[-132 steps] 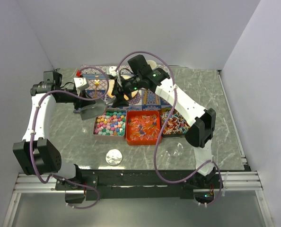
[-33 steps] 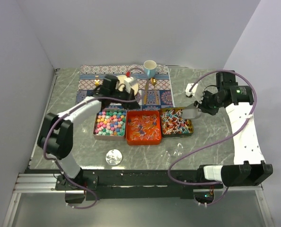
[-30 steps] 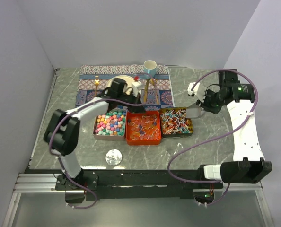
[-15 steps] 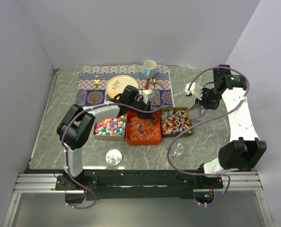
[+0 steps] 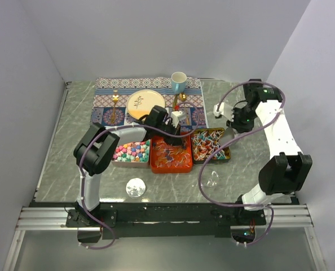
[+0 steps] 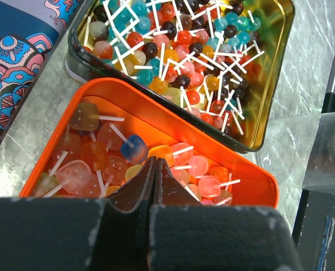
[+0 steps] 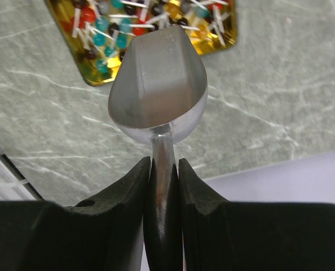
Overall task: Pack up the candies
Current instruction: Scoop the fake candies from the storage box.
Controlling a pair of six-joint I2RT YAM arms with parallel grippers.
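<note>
Now your right pincer (image 7: 163,165) grips the scoop (image 7: 156,84) by its handle. Its mouth is beside the gold tin (image 7: 93,79), with only its tip reaching toward the tin's edge. Your left pincer (image 6: 154,165) is shut, empty.

Three tins (image 5: 171,170), three sorts of candies (image 5: 131,151), one metal scoop (image 7: 159,84), one plate (image 5: 144,100), one cup (image 5: 179,82); one patterned cloth (image 5: 105,84)

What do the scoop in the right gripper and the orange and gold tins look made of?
The scoop: metal, likely steel or aluminium, smooth silver finish with soft reflections.
The orange tin: probably painted sheet metal, glossy with a thin rim; plastic cannot be excluded.
The gold tin: thin metal, gold-lacquered inside, with mirror-like wall reflections.
</note>
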